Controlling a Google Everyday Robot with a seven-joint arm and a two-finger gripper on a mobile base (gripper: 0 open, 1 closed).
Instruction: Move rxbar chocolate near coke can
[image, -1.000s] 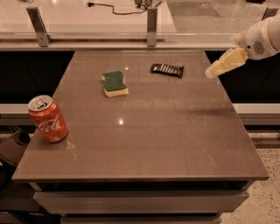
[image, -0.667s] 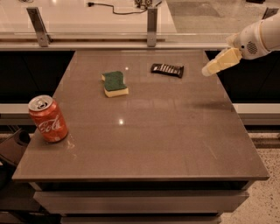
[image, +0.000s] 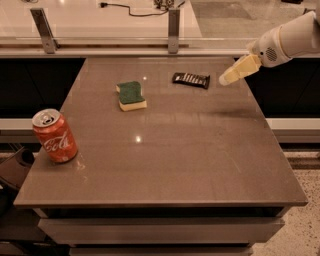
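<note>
The rxbar chocolate (image: 191, 79), a flat black bar with white lettering, lies at the far middle of the brown table (image: 200, 160). The coke can (image: 54, 135), red with a silver top, stands upright near the table's left front edge. My gripper (image: 227, 77), with pale yellow fingers, hangs above the table's far right side, just right of the bar and apart from it. It holds nothing that I can see.
A green-and-yellow sponge (image: 131, 95) lies left of the bar, between it and the can. A white counter with metal posts (image: 173, 27) runs behind the table. Dark gaps flank the table on both sides.
My gripper has moved left and slightly down, closer to the bar. The bar, sponge and can have not moved.
</note>
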